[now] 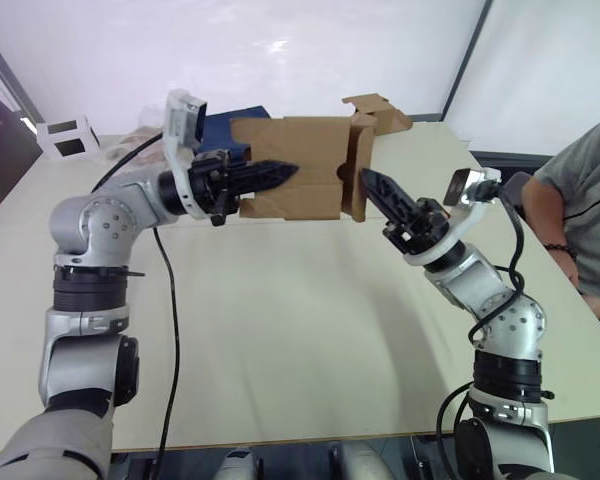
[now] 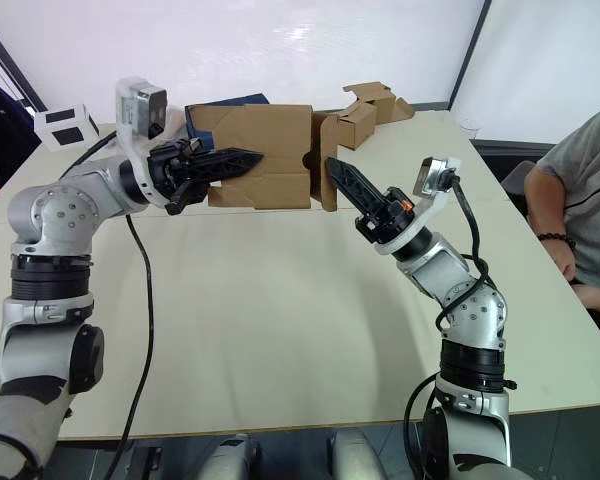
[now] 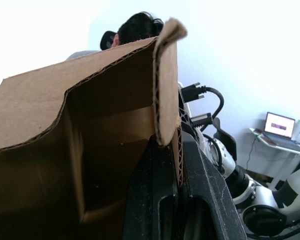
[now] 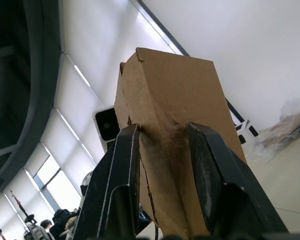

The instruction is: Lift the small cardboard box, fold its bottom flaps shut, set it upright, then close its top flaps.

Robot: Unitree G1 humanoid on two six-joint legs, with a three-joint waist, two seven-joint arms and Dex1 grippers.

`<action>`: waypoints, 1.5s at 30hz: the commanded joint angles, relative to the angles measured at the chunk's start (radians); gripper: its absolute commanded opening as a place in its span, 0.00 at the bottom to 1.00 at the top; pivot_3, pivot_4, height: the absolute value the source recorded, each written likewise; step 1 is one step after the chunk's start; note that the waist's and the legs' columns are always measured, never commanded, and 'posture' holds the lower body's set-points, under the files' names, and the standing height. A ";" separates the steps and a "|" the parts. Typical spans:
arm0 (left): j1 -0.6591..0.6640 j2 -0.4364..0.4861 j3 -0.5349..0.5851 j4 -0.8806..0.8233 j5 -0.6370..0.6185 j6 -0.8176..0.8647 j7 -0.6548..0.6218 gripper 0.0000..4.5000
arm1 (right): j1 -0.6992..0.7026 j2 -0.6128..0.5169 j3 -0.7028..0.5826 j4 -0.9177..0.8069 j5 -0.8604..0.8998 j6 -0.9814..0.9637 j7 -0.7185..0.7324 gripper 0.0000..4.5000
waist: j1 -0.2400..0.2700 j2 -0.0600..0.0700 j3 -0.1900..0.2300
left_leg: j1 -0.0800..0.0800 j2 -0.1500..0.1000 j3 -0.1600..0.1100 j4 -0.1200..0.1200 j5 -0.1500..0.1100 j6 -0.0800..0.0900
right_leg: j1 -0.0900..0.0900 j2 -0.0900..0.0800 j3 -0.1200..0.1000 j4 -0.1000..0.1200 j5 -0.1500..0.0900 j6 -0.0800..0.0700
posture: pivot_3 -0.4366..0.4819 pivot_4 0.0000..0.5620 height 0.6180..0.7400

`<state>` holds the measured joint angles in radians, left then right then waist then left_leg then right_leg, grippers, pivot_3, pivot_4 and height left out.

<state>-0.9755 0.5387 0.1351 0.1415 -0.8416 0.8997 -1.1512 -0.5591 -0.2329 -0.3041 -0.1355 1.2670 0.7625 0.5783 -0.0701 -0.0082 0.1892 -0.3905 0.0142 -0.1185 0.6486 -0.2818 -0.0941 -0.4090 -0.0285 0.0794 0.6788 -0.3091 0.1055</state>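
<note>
With the box (image 1: 298, 168) held above the counter (image 1: 280, 320), left fingers (image 1: 270, 176) clamped on its wall, the right fingers (image 1: 380, 190), slightly apart, should press the flap (image 1: 358, 170) flat.

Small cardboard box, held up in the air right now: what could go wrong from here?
The left gripper pinches only one wall of the small cardboard box, so a push could twist or drop it. The right gripper pinches the bottom flaps between its nearly closed fingers; they may spring back or crease.
</note>
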 commanded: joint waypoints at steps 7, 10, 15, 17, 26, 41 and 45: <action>-0.001 0.006 0.021 -0.029 -0.017 -0.002 0.002 0.00 | -0.004 0.023 0.005 -0.043 0.017 -0.033 -0.009 0.08 | 0.000 0.000 0.000 | 0.000 0.000 0.000 0.000 0.000 0.000 | 0.000 0.000 0.000 0.000 0.000 0.000 | 0.48 0.27 1.00; 0.000 0.001 0.018 -0.034 -0.016 -0.004 0.005 0.00 | -0.005 0.022 0.008 -0.043 0.009 -0.039 -0.011 0.08 | 0.000 0.000 0.000 | 0.000 0.000 0.000 0.000 0.000 0.000 | 0.000 0.000 0.000 0.000 0.000 0.000 | 0.48 0.27 1.00; 0.003 0.008 0.017 -0.039 -0.019 0.002 -0.001 0.00 | -0.010 0.022 0.007 -0.024 -0.013 -0.065 -0.016 0.08 | 0.000 0.000 0.000 | 0.000 0.000 0.000 0.000 0.000 0.000 | 0.000 0.000 0.000 0.000 0.000 0.000 | 0.48 0.27 1.00; 0.003 0.011 0.017 -0.038 -0.019 0.004 -0.001 0.00 | -0.015 0.022 0.009 -0.016 -0.026 -0.080 -0.016 0.08 | 0.000 0.000 0.000 | 0.000 0.000 0.000 0.000 0.000 0.000 | 0.000 0.000 0.000 0.000 0.000 0.000 | 0.48 0.27 1.00; 0.007 -0.009 0.004 -0.031 0.003 -0.026 0.009 0.00 | -0.021 0.050 0.042 -0.028 -0.048 -0.104 -0.015 0.08 | 0.001 0.000 0.000 | 0.000 0.000 0.000 0.000 0.000 0.000 | 0.000 0.000 0.000 0.000 0.000 0.000 | 0.48 0.27 1.00; 0.004 0.002 0.013 -0.029 -0.012 -0.013 0.008 0.00 | -0.019 0.050 0.060 -0.001 -0.162 -0.177 -0.006 0.08 | 0.000 0.000 0.000 | 0.000 0.000 0.000 0.000 0.000 0.000 | 0.000 0.000 0.000 0.000 0.000 0.000 | 0.48 0.27 1.00; 0.008 0.010 0.020 -0.029 -0.020 -0.004 0.006 0.00 | -0.023 0.056 0.031 0.000 -0.105 -0.164 -0.007 0.08 | 0.000 0.000 0.000 | 0.000 0.000 0.000 0.000 0.000 0.000 | 0.000 0.000 0.000 0.000 0.000 0.000 | 0.48 0.27 1.00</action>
<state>-0.9562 0.5347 0.1326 0.1355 -0.8377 0.8921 -1.1341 -0.5594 -0.1809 -0.2490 -0.1180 1.1197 0.5984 0.5664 -0.0699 -0.0081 0.1892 -0.3905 0.0142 -0.1185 0.6484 -0.2818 -0.0942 -0.4091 -0.0285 0.0794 0.6789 -0.3091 0.1055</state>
